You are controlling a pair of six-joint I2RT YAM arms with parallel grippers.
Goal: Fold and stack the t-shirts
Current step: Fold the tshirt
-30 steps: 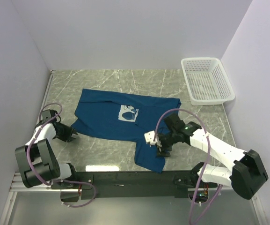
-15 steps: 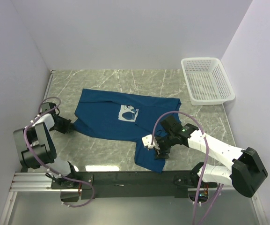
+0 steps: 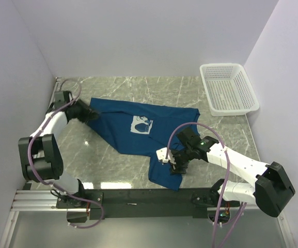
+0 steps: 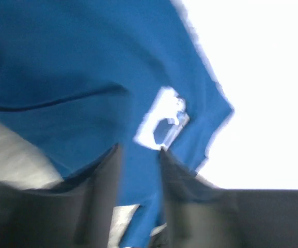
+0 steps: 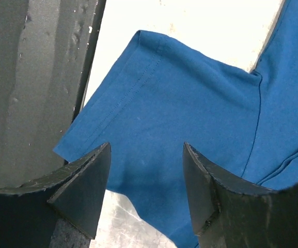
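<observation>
A dark royal-blue t-shirt point(image 3: 133, 137) with a pale square print point(image 3: 141, 125) lies spread on the marble table. Its left side is drawn up toward the far left. There my left gripper point(image 3: 89, 113) is part open above it. In the left wrist view, blurred blue t-shirt cloth point(image 4: 76, 62) runs between the two fingers of the left gripper point(image 4: 138, 150), and the print point(image 4: 164, 124) shows beyond them. My right gripper point(image 3: 175, 166) is open, low over the shirt's near sleeve point(image 5: 179, 103). The right gripper point(image 5: 146, 147) has its jaws wide apart and grips nothing.
A white mesh basket point(image 3: 229, 88) stands at the back right against the wall. The black base rail point(image 3: 138, 196) runs along the table's near edge, right next to the sleeve, and shows as a dark rail point(image 5: 40, 77) in the right wrist view. Walls enclose the left, back and right.
My left gripper has swung from the table's near left to the far left, carrying the shirt's lower-left corner with it. The right gripper stayed in place over the sleeve.
</observation>
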